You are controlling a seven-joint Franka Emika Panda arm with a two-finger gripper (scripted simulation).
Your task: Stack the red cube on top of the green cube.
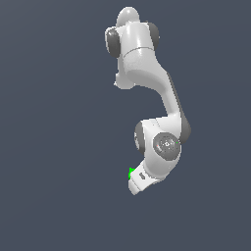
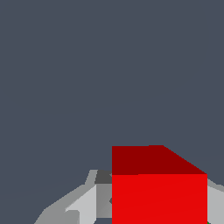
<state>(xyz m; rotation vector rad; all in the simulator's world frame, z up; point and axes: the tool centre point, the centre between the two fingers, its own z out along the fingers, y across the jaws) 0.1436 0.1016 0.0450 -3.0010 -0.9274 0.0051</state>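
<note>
In the wrist view the red cube (image 2: 159, 192) fills the space between my fingers. A light grey finger (image 2: 103, 197) lies against one of its sides, and the other finger (image 2: 215, 202) shows at the opposite side. My gripper (image 2: 159, 208) is shut on the red cube. In the exterior view the white hand (image 1: 143, 177) points down and hides the fingers and the red cube. Only a thin sliver of the green cube (image 1: 130, 172) shows, at the hand's edge on the exterior view's left.
The white arm (image 1: 147, 73) reaches down from the top of the exterior view over a plain dark grey floor (image 1: 59, 147). No other objects show.
</note>
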